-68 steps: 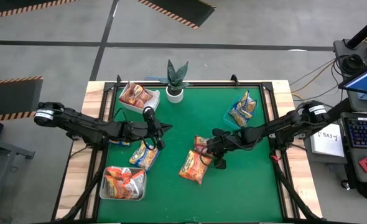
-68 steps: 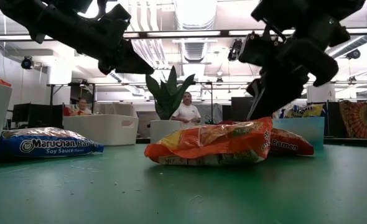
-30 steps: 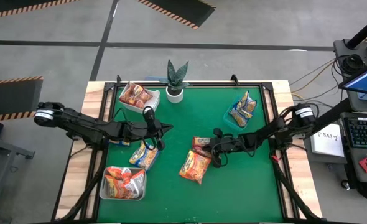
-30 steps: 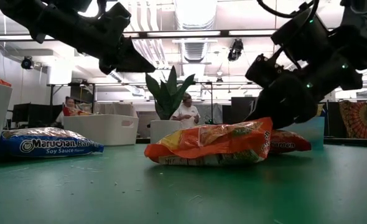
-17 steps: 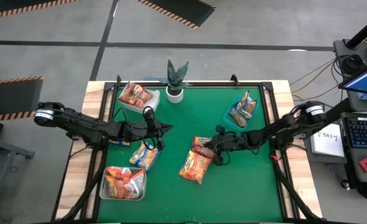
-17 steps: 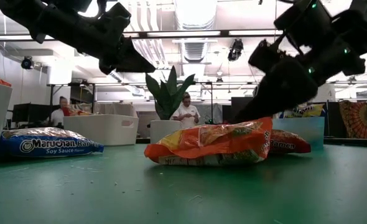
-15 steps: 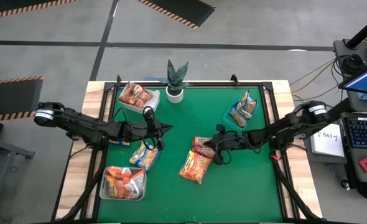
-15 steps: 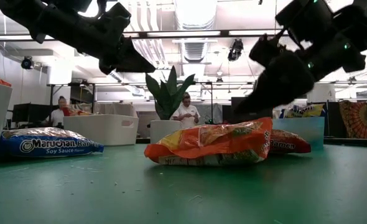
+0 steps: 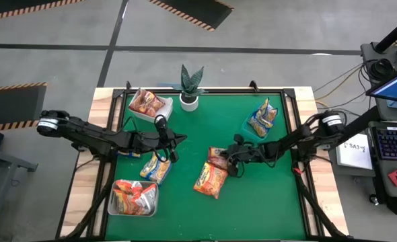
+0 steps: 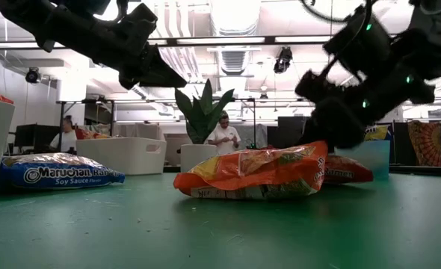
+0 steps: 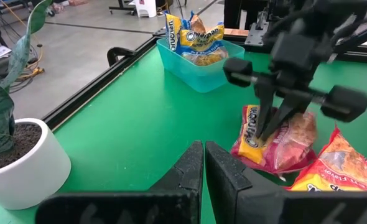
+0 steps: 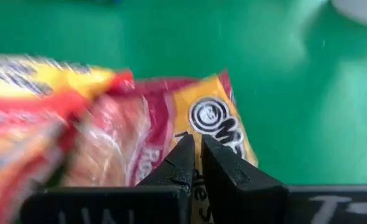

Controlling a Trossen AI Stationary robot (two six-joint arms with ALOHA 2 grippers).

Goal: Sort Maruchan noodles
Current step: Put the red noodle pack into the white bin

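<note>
A red noodle packet [image 11: 277,140] with a yellow end and a round black-and-white logo lies crinkled near the middle of the green table [image 9: 266,195], just beside a larger orange packet [image 10: 254,173]. The right gripper [image 11: 269,124] points down onto the red packet, its fingers pressed together on the packet's edge. A blue soy-sauce packet [image 10: 56,172] lies towards the left side. More packets sit in a teal bin [image 11: 199,53] and in white trays [image 9: 134,198]. The left gripper [image 9: 179,138] hangs pinched closed and empty above the table, near a potted plant [image 9: 190,87]. Beyond the table is a bright workshop, where a person [image 10: 223,134] stands.
</note>
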